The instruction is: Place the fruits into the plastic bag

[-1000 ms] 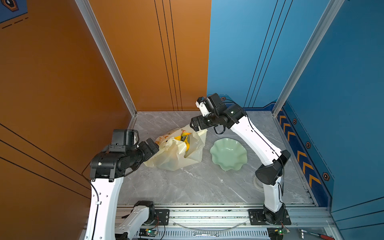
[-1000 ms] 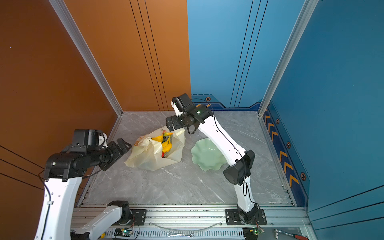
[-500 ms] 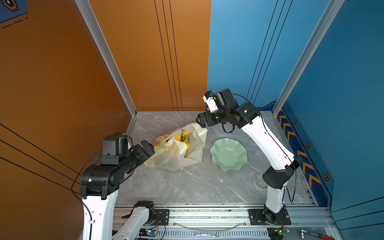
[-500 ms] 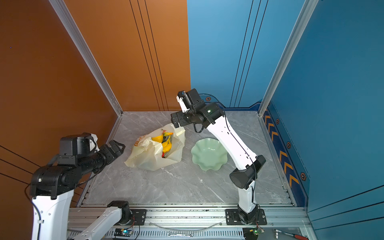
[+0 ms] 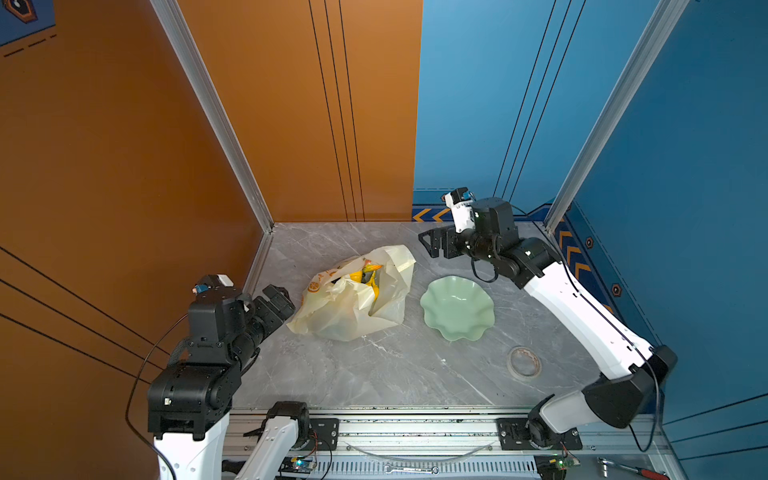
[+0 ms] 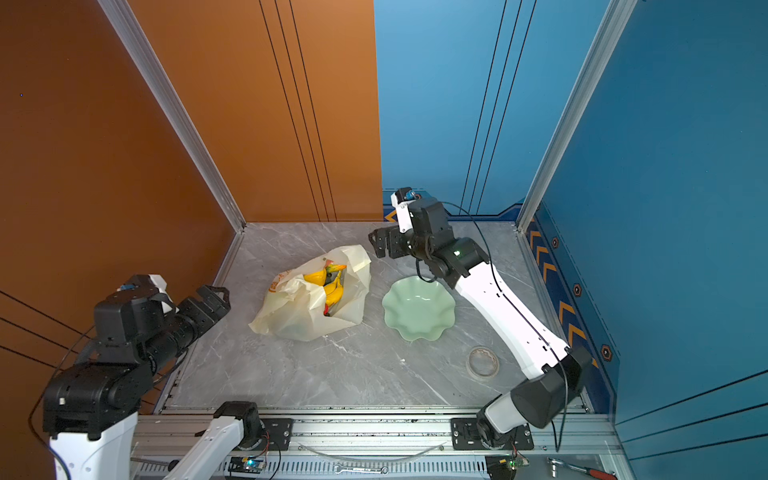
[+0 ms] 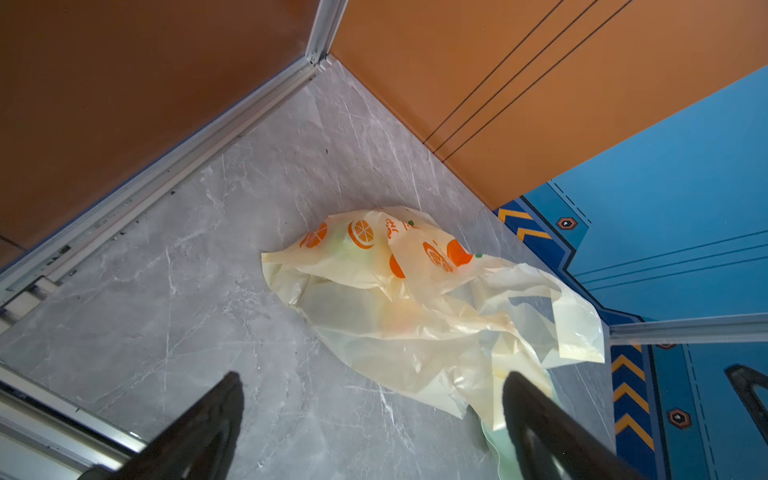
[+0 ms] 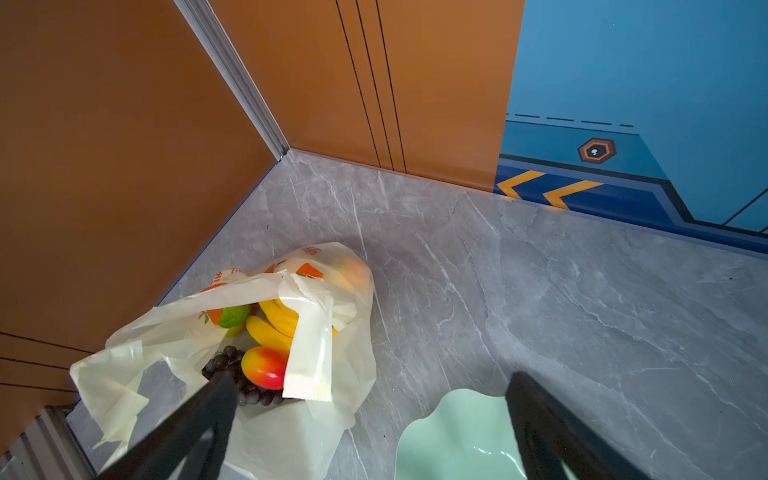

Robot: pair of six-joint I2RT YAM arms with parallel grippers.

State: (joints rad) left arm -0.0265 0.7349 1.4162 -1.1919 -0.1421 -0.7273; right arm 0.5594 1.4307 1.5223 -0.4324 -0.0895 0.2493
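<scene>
The plastic bag (image 5: pixel 353 307) (image 6: pixel 307 316) lies crumpled on the grey table, its mouth gaping. Fruits lie inside it: a yellow banana bunch (image 8: pixel 272 322), a red-yellow mango (image 8: pixel 266 365), dark grapes (image 8: pixel 226 361) and a green fruit (image 8: pixel 235 316). In both top views mostly yellow fruit (image 5: pixel 365 276) (image 6: pixel 328 284) shows through the mouth. My left gripper (image 5: pixel 286 301) (image 6: pixel 218 297) (image 7: pixel 374 380) stands open and empty just left of the bag. My right gripper (image 5: pixel 428 245) (image 6: pixel 376 245) (image 8: pixel 372 378) hangs open and empty, above the table behind and to the right of the bag.
A pale green wavy-rimmed dish (image 5: pixel 457 307) (image 6: pixel 417 309) (image 8: pixel 457 436) sits empty right of the bag. A tape roll (image 5: pixel 524 362) (image 6: pixel 482 362) lies near the front right. Orange and blue walls close in the table on three sides.
Both arms have drawn away from the bag: the right gripper rose and moved right, the left gripper pulled back to the left. The bag's raised far edge looks unchanged.
</scene>
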